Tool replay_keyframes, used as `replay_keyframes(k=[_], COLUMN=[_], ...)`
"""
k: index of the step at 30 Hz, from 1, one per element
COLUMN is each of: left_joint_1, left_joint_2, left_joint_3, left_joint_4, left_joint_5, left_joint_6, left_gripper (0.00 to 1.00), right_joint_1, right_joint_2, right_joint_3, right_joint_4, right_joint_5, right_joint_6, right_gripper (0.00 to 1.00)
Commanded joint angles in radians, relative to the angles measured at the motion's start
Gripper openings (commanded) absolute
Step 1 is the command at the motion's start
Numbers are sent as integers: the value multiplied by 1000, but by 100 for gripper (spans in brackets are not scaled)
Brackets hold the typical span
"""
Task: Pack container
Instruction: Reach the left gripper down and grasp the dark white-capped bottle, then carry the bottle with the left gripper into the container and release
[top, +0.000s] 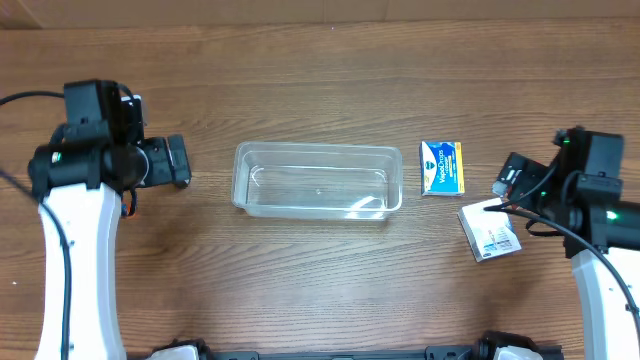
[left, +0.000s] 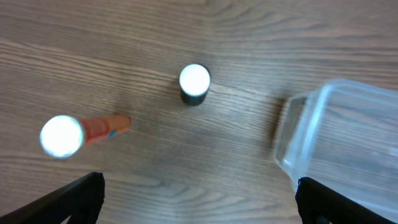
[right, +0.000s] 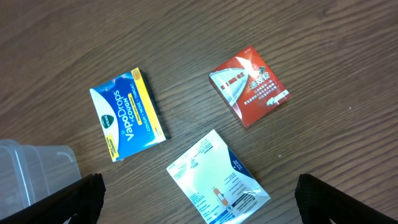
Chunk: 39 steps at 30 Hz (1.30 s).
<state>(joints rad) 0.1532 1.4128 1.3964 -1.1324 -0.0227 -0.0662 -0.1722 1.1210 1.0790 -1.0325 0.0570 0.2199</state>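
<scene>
Container (top: 318, 147) empty. 3 boxes (right: 129, 115), probably 2 bottles (left: 194, 84), lie outside. Left gripper (left: 200, 200), right gripper (right: 199, 199) wide, empty. Nothing packed yet.

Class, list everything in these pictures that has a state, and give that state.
Container: open, empty, upright.
Blue box: closed, lying flat.
Red box: closed, lying flat.
White box: lying flat.
Orange bottle: capped, upright.
Black bottle: capped, upright.
Left gripper: open, empty.
Right gripper: open, empty.
</scene>
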Motion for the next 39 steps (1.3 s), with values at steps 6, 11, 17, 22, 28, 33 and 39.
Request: replay_keyframes(k=[6, 11, 17, 22, 28, 33, 39], left_joint_1=[11, 11, 11, 11, 11, 11, 11], left_joint_2=[242, 353, 424, 427, 427, 427, 427], left_joint_3=[21, 21, 20, 20, 20, 20, 21], left_joint_4=[117, 169, 192, 235, 232, 210, 190], left_joint_5=[43, 42, 38, 11, 11, 11, 11], left_joint_6=[131, 201, 201, 201, 201, 200, 200], left_gripper=[100, 100, 93, 73, 59, 44, 27], right_joint_1=[-41, -41, -41, -41, -41, -41, -41], right_joint_2=[-5, 14, 49, 68, 68, 68, 68], right_joint_3=[35, 35, 35, 35, 35, 35, 35], right_joint_4=[8, 8, 9, 9, 13, 13, 13], right_joint_5=[-60, -60, -60, -60, -60, -60, -60], right_joint_6=[20, 20, 20, 20, 20, 20, 20], right_gripper=[100, 100, 100, 100, 100, 100, 100])
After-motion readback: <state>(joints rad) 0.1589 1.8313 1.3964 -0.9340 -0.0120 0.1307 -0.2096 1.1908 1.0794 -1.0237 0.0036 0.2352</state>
